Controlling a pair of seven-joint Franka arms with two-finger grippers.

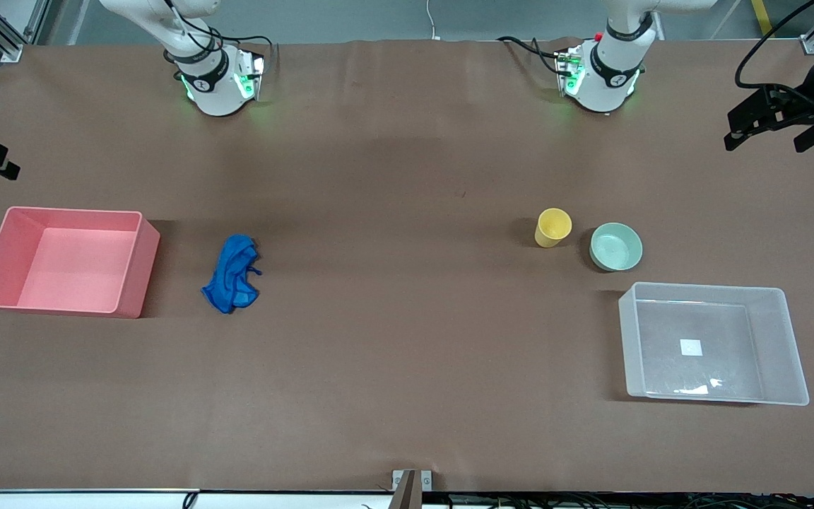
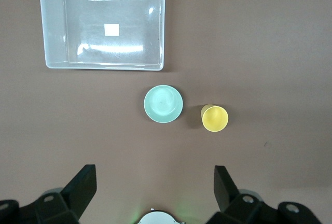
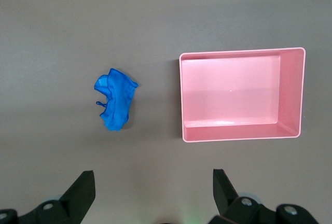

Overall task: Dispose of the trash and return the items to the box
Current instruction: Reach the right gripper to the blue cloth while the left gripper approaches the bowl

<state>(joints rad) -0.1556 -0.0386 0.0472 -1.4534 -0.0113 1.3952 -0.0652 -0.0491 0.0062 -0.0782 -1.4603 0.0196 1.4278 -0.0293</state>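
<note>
The blue cloth wad [image 1: 232,275] lies on the table beside the pink bin, toward the right arm's end; it also shows in the right wrist view [image 3: 115,98]. The yellow cup [image 1: 552,227] stands upright beside the mint-green bowl [image 1: 615,246], both just farther from the front camera than the clear tub [image 1: 767,339]. In the left wrist view the cup [image 2: 215,118], bowl [image 2: 163,103] and empty tub [image 2: 52,22] show below. My left gripper [image 2: 155,175] is open and empty, high over bare table near its base. My right gripper [image 3: 154,180] is open and empty, high near its base.
A pink rectangular bin [image 1: 135,261], empty, stands at the right arm's end of the table; it also shows in the right wrist view [image 3: 293,94]. Both arm bases stand at the table's edge farthest from the front camera. My black left gripper [image 1: 774,113] hangs at the left arm's end.
</note>
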